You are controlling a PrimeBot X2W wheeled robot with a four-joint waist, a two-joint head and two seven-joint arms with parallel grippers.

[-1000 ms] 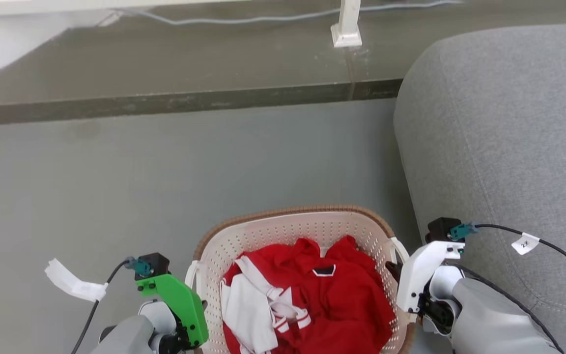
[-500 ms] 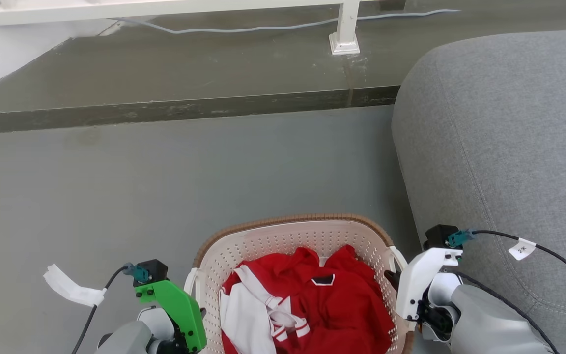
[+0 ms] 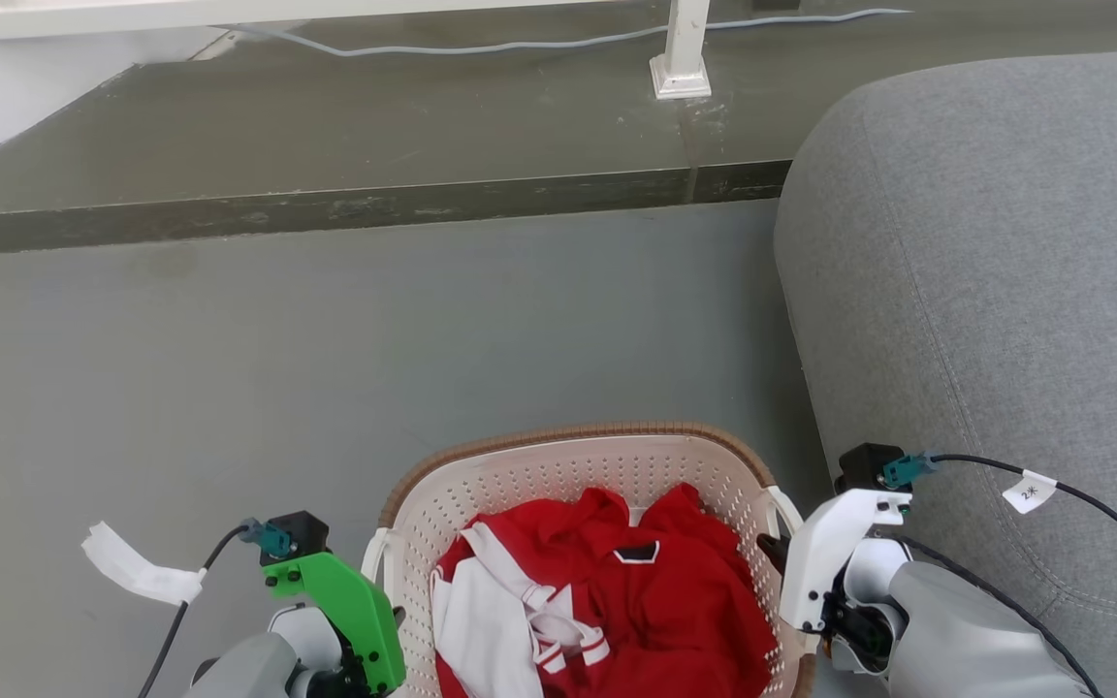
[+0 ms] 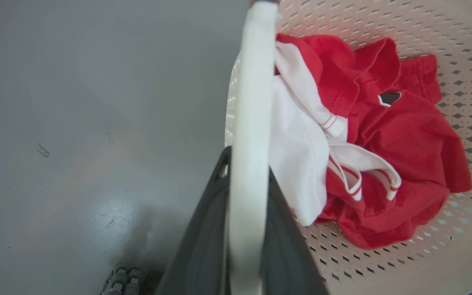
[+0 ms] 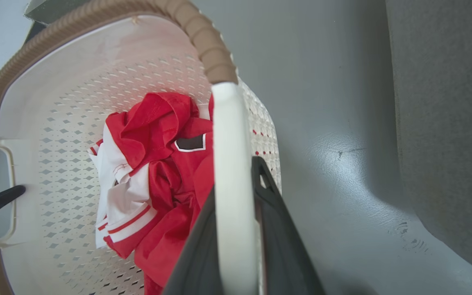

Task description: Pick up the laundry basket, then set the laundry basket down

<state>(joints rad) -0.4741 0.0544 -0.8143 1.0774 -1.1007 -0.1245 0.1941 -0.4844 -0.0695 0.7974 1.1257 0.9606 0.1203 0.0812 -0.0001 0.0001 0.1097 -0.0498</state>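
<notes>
Two grippers: the left gripper (image 4: 247,164) is clamping its dark fingers on either side of the left handle (image 4: 252,102), and the right gripper (image 5: 236,180) is clamping the right handle (image 5: 230,135) the same way. Each pair is pinching the white bar with no gap showing.
Basket position: the laundry basket (image 3: 558,475) is sitting low between the two arms, over the grey floor (image 3: 423,339) and just beside the grey sofa (image 3: 985,291).
Floor contact: the walls are hiding the base, so I cannot tell whether it is resting on the floor or hanging just clear of it.
Load: a red and white garment (image 3: 655,591) is lying bunched in the bottom, with its white part toward the left handle.
Risk, uneven lift: if one arm is rising faster than the other, the basket is likely to be tilting, and the smooth bars could be sliding through the narrow fingers.
Risk, sofa: the right arm is working close to the sofa, so a swing that way is risking a bump that twists the right handle out of the pinch.
Risk, handles: pulling the arms apart or pressing them together is risking a flexed or popped handle.
Risk, set-down: letting go before the base is lying flat is risking a drop or a tip.
</notes>
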